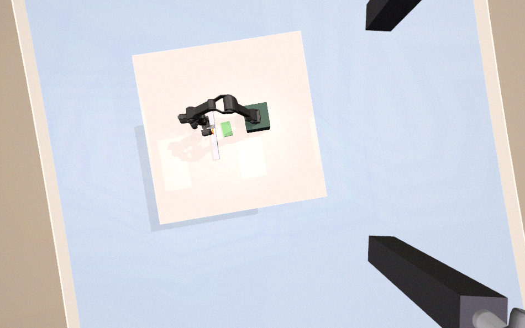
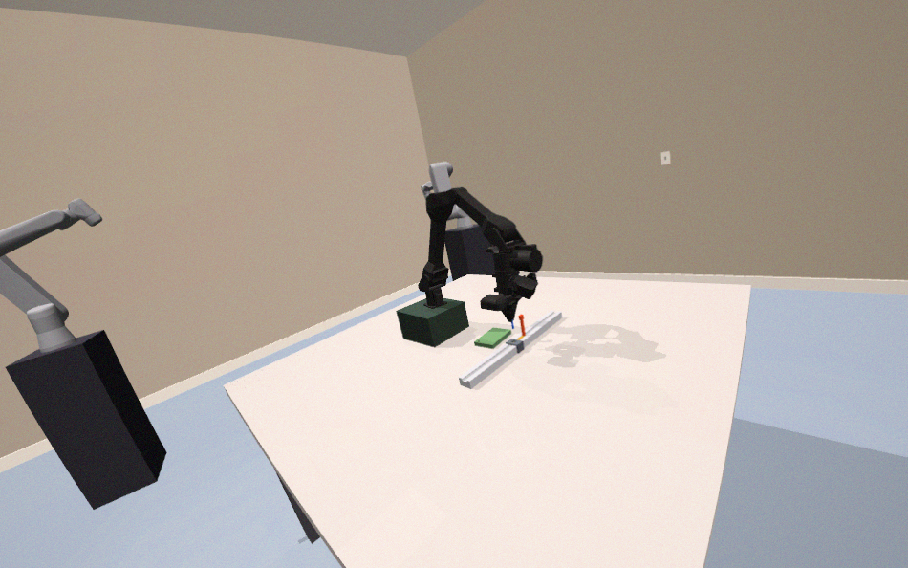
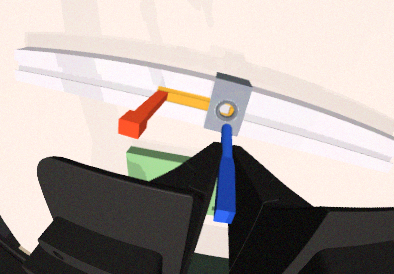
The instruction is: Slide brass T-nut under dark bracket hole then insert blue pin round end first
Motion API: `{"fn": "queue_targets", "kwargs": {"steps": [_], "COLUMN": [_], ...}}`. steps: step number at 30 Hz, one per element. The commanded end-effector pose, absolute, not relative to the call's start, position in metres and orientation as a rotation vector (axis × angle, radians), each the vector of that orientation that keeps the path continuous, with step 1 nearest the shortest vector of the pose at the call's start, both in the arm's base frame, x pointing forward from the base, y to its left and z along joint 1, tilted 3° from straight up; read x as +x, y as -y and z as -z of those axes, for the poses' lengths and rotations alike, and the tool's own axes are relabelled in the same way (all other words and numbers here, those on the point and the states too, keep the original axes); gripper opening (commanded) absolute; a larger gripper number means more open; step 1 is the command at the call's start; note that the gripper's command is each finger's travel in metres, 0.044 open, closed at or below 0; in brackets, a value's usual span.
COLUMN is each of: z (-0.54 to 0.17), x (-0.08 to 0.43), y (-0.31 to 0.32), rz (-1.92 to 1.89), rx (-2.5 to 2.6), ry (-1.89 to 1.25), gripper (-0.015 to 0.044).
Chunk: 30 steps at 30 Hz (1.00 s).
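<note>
Blue pin gripped in the hand!
Its round end hovers near the dark bracket's hole, brass showing inside; the nut sits in the rail, orange handle sticking up.

The black six-joint arm arches across the centre of the exterior frame, its wrist bent downward. The black parallel-jaw gripper points down, fingers nearly together, at the wrist frame's lower centre.
</note>
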<state>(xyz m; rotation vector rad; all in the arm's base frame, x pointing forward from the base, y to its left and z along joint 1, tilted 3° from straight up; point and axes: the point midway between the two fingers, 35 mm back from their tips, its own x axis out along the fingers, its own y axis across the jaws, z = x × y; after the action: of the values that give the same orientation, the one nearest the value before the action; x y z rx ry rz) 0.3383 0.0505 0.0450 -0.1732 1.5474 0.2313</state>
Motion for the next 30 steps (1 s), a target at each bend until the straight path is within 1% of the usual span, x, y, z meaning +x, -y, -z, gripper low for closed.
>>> {"fn": "queue_targets", "kwargs": {"steps": [1, 5, 15, 24, 30], "z": [-0.027, -0.018, -0.019, -0.019, -0.019], "x": [0.335, 0.331, 0.341, 0.332, 0.336], "y": [-0.049, -0.048, -0.05, -0.049, -0.049], "rz": [-0.224, -0.223, -0.223, -0.227, -0.227], "rx": [-0.174, -0.174, -0.174, -0.177, -0.177], "ry": [-1.557, -1.558, -1.557, -1.558, -1.557], "gripper": [-0.015, -0.015, -0.015, -0.015, -0.015]}}
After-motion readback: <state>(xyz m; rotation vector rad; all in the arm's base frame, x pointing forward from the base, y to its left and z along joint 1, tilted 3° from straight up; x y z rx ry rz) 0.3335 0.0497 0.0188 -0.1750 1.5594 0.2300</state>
